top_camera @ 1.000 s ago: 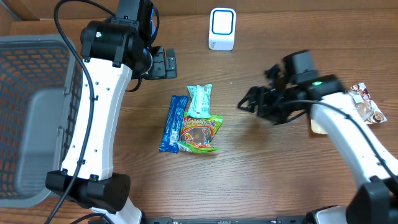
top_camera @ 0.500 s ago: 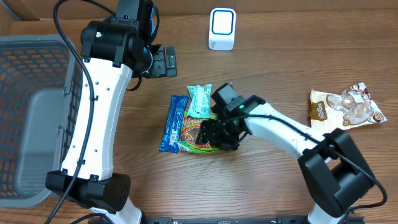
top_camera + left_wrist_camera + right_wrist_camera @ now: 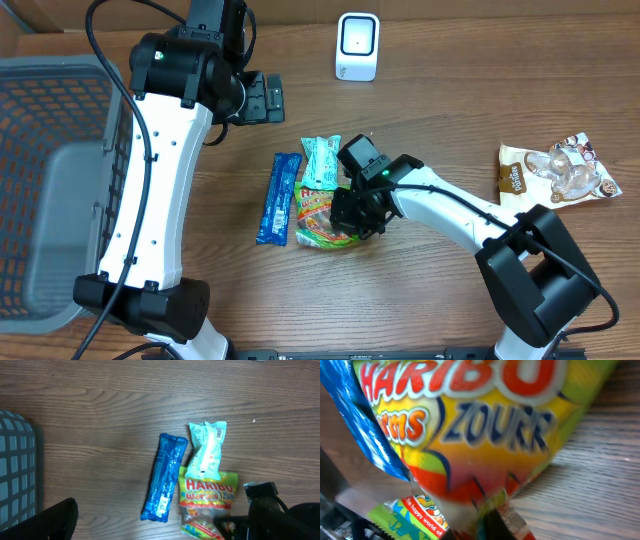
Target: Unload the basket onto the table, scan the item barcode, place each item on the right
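A Haribo gummy bag (image 3: 318,216) lies mid-table, beside a blue bar (image 3: 278,197) and a mint green packet (image 3: 321,160). My right gripper (image 3: 349,213) is down on the bag's right edge and shut on it. In the right wrist view the bag (image 3: 485,425) fills the frame, its crumpled edge pinched at the gripper (image 3: 490,522). The left gripper (image 3: 262,98) hovers open and empty at the back, high above the table. Its camera looks down on the gummy bag (image 3: 207,492), with one finger (image 3: 52,520) at the lower left. A white scanner (image 3: 357,46) stands at the far edge.
A grey mesh basket (image 3: 50,180) fills the left side of the table. A brown snack bag (image 3: 555,172) lies at the far right. The blue bar (image 3: 164,477) and the green packet (image 3: 207,447) touch or overlap the gummy bag.
The right arm swung in from the right side to the middle, came down on the gummy bag and closed on its edge. The left arm has stayed still.
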### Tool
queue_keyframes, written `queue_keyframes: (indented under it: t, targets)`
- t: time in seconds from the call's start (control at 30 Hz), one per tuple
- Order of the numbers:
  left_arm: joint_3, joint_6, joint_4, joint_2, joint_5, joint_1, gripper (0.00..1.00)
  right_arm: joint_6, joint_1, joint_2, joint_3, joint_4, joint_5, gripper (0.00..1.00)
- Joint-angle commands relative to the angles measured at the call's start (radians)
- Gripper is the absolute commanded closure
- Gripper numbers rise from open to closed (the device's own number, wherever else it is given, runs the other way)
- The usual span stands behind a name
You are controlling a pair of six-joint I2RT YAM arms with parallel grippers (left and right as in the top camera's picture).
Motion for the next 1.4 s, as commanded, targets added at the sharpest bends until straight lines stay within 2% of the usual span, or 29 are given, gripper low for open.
queue_keyframes:
  t: [0.0, 0.2, 0.33, 0.37, 0.4, 0.43, 0.5, 0.6, 0.67, 0.7, 0.73, 0.8, 1.03, 1.2, 1.37]
  targets:
    - [-0.004, -0.013, 0.001, 0.011, -0.012, -0.005, 0.00, -0.098, -0.040, 0.004, 0.082, -0.160, 0.004, 0.96]
    - [-0.004, -0.013, 0.000, 0.011, 0.019, -0.007, 0.00, -0.131, -0.097, 0.001, 0.207, -0.484, -0.048, 0.96]
    - [-0.004, -0.013, -0.004, 0.011, 0.085, -0.007, 0.00, -0.175, -0.148, 0.001, 0.209, -0.523, -0.077, 0.90]
    - [-0.005, -0.013, -0.007, 0.011, 0.085, -0.009, 0.00, -0.189, -0.179, 0.001, 0.209, -0.519, -0.063, 0.86]
    - [-0.005, -0.014, -0.007, 0.011, 0.085, -0.010, 0.00, -0.215, -0.202, 0.001, 0.209, -0.507, -0.051, 0.76]
    - [-0.006, -0.013, -0.007, 0.011, 0.085, -0.010, 0.00, -0.229, -0.219, 0.001, 0.209, -0.499, -0.043, 0.71]
    - [-0.008, -0.013, -0.006, 0.011, 0.085, -0.010, 0.00, -0.298, -0.280, 0.001, 0.214, -0.470, -0.044, 0.67]
    - [-0.050, -0.013, -0.007, 0.011, 0.130, -0.015, 0.05, -0.404, -0.382, 0.001, 0.293, -0.562, -0.071, 0.62]
    - [-0.118, -0.013, -0.003, 0.011, 0.196, -0.034, 0.12, -0.441, -0.431, 0.001, 0.330, -0.591, -0.069, 0.36]
    - [-0.159, -0.013, 0.002, 0.011, 0.228, -0.048, 0.15, -0.441, -0.447, 0.001, 0.331, -0.591, -0.069, 0.29]
    - [-0.200, -0.013, 0.004, 0.011, 0.246, -0.065, 0.17, -0.441, -0.464, 0.001, 0.331, -0.591, -0.070, 0.27]
    - [-0.314, -0.014, 0.012, 0.011, 0.261, -0.111, 0.25, -0.458, -0.495, 0.001, 0.330, -0.591, -0.068, 0.26]
    - [-0.620, -0.140, 0.148, 0.011, 0.262, -0.232, 0.29, -0.463, -0.533, 0.001, 0.330, -0.588, -0.043, 0.26]
    - [-0.808, -0.301, 0.406, 0.011, 0.267, -0.322, 0.29, -0.463, -0.533, 0.001, 0.330, -0.592, -0.021, 0.26]
    - [-0.936, -0.443, 0.601, 0.011, 0.257, -0.369, 0.28, -0.463, -0.533, 0.001, 0.330, -0.595, -0.021, 0.26]
